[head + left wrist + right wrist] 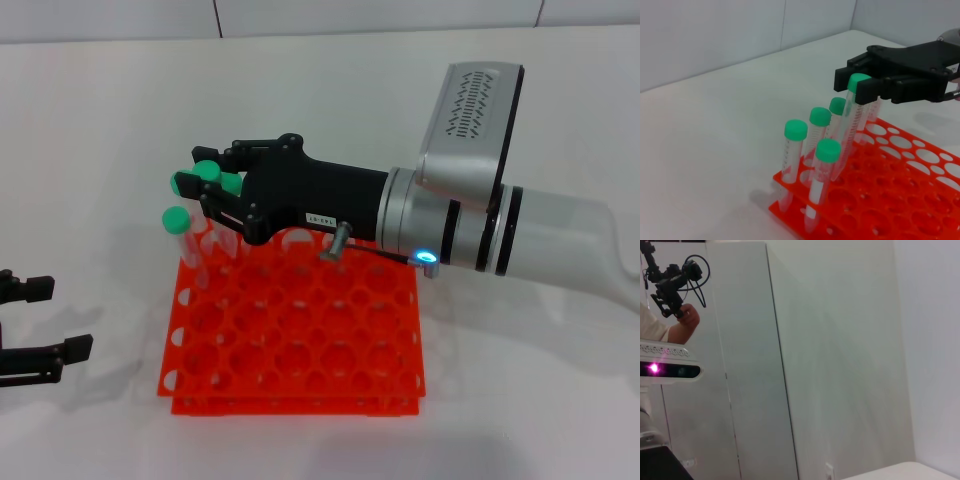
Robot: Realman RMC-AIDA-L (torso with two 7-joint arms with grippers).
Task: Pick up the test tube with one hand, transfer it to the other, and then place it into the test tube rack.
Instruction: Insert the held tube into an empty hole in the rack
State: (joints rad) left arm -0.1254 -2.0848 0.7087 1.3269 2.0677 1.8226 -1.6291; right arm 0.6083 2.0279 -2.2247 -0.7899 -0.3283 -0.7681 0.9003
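One green-capped test tube [852, 117] sits clamped in the right end effector [875, 82] above the rack [300, 340].

Black right claw [212, 190], white label; silver-grey arm, blue light, perhaps LED.

The right pincer [205, 185] reached leftward on its outstretched silver-grey arm, fingers clamped. The left pincer [40, 320] sat low with fingers spread.

Five green-capped test tubes [795, 150] are counted in the left wrist view, one of them held at its cap. One orange-red test tube rack [300, 345] is seen. Two black grippers are counted: right gripper [215, 190] and left gripper [45, 330].
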